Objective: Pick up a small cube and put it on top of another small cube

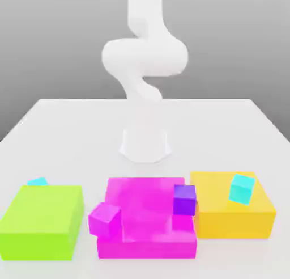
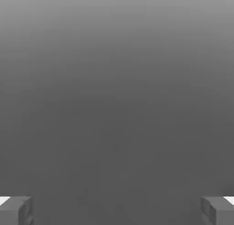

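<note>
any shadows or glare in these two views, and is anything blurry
Exterior view: even, soft light, no glare, the white table without clear cast shadows; the white robot arm looks smeared, and the small purple cube has soft edges. Hand view: a smooth grey gradient, darker lower down, behind two grey fingertips set wide apart.

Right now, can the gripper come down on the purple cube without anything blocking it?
Probably yes. The purple cube sits atop the magenta block with open space above it. The cyan cube rests apart on the yellow block. The gripper is open, its fingers spread wide.
</note>
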Robot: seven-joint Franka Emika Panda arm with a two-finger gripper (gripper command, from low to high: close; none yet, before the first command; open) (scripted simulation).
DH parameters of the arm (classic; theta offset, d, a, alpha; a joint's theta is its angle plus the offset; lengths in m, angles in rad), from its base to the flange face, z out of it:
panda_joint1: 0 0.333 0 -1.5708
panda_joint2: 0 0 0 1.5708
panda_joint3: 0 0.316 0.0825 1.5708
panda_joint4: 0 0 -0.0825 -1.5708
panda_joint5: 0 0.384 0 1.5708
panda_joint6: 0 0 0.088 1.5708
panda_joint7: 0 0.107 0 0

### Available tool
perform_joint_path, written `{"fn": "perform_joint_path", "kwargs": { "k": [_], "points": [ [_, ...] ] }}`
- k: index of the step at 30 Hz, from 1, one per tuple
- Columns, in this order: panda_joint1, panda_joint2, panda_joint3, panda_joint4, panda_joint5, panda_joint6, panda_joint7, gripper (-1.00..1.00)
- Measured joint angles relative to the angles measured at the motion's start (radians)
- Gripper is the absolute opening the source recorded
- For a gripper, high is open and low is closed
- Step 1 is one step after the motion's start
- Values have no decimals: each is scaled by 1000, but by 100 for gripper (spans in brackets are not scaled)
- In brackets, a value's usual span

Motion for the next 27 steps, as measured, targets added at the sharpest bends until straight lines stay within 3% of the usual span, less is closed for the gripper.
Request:
{"fn": "perform_joint_path", "kwargs": {
  "k": [15, 27],
  "points": [
    [-378, 346, 16, -198, 10, 222, 653, 0],
    [-608, 620, -42, -355, -13, 398, 1191, 0]
  ]
}}
